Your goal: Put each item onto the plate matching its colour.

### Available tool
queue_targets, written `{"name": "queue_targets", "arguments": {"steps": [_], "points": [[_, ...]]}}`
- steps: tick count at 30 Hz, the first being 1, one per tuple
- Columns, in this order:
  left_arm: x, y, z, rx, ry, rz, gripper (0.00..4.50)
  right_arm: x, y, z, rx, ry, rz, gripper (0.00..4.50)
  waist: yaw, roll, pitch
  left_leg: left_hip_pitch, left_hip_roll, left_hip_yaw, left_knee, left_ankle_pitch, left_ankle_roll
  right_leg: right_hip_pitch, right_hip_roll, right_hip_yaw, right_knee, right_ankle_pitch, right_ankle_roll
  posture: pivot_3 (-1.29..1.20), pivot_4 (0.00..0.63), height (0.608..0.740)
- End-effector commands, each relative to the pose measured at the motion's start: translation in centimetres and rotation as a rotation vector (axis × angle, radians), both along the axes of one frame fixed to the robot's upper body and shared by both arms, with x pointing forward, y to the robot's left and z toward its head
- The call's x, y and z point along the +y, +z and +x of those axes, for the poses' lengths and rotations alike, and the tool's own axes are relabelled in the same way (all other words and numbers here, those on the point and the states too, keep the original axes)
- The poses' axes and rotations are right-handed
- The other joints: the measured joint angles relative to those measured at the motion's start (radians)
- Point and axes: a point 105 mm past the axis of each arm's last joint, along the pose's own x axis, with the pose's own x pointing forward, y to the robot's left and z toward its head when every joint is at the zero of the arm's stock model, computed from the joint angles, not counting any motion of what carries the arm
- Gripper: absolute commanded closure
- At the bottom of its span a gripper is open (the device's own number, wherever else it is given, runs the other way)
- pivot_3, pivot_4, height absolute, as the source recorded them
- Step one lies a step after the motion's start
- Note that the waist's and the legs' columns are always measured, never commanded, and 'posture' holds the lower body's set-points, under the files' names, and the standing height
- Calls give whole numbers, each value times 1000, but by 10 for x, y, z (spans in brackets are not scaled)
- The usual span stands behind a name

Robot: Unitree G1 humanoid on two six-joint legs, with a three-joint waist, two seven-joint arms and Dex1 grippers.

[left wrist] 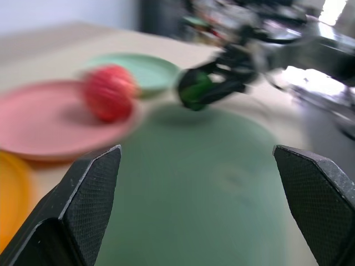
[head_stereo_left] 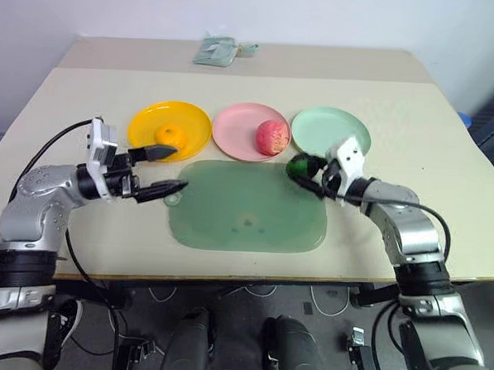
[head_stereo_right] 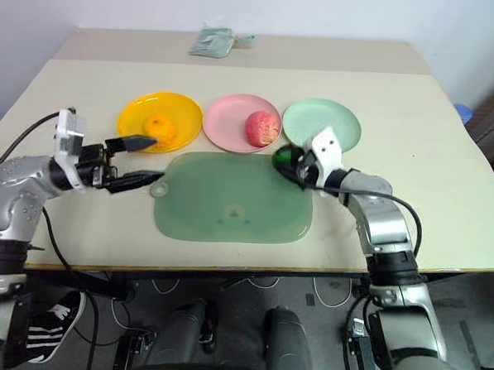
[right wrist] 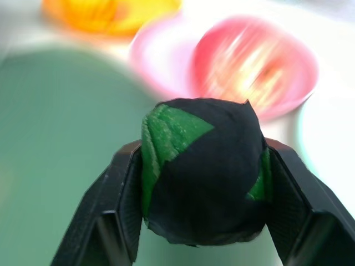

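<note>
Right claw grips the green vegetable at the mat's far right corner.

From the head, the right claw (head_stereo_left: 307,173) is clamped on the green vegetable (head_stereo_left: 298,165), just short of the mint plate (head_stereo_left: 331,131); the orange (head_stereo_left: 170,135) sits on the yellow plate (head_stereo_left: 169,127), the apple (head_stereo_left: 271,137) on the pink plate (head_stereo_left: 250,131). The left claw (head_stereo_left: 165,169) hangs open beside the green mat (head_stereo_left: 250,206) on the counter (head_stereo_left: 432,128). Its wrist view shows wide-spread fingers (left wrist: 83,205). The right wrist view has the vegetable pinched between both fingers.
</note>
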Motion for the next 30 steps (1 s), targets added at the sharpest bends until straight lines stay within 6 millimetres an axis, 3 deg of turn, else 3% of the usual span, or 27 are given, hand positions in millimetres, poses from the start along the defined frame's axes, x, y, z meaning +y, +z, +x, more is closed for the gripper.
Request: {"name": "queue_targets", "arguments": {"steps": [1, 6, 9, 11, 14, 17, 20, 24, 30], "points": [[-2, 14, 0, -76, 19, -17, 0, -27, 28, 23, -102, -176, 35, 1783, -1, 0, 0, 0, 0, 0, 0, 0, 0, 0, 0, 0, 0, 0, 0, 0, 150, 740], [-5, 15, -4, -49, -3, -49, 0, -51, 18, 54, -94, -353, 0, 1783, -4, 0, 0, 0, 0, 2, -1, 0, 0, -1, 0, 1, 0, 0, 0, 0, 150, 740], [1, 17, -5, -41, 22, -72, 0, -45, 15, 57, -98, -298, 40, 888, -5, 0, 0, 0, 0, 2, -1, 0, 0, -1, 0, 1, 0, 0, 0, 0, 150, 740], [4, 13, -6, -38, 31, -53, 0, -48, 20, 60, -117, -319, 45, 36, -7, 0, 0, 0, 0, 3, -1, 0, 0, -1, 0, 2, 0, 0, 0, 0, 150, 740], [3, 12, -10, -30, 26, -61, 0, -54, 42, 58, -182, -304, 130, 36, -8, 1, 1, 0, 0, 4, -1, 0, 0, -2, 0, 3, 0, 0, 0, 0, 150, 740], [3, 10, -13, -29, 24, -61, 0, -53, 63, 42, -246, -185, 203, 36, -3, 1, 1, 0, 1, 3, -1, 0, 0, -2, 0, 3, 0, 0, 0, 0, 150, 740], [0, 6, -18, -13, 0, -50, 0, -32, 72, 3, -263, 80, 195, 36, 3, 1, 1, 0, 2, 3, -1, 0, 0, -2, 0, 3, 0, 0, 0, 0, 150, 740], [1, -1, -25, 4, -26, -18, 0, -14, 59, -42, -220, 285, 75, 36, -1, 1, 0, 0, 2, 1, -1, -1, 1, -1, 0, 3, -1, 0, 0, 0, 150, 740], [-5, -4, -25, 14, -53, 6, 0, -15, 47, -73, -129, 393, 8, 36, -1, 1, 0, 1, 2, 1, -1, -1, 1, -1, 0, 3, 0, 0, 0, 0, 150, 740]]}}
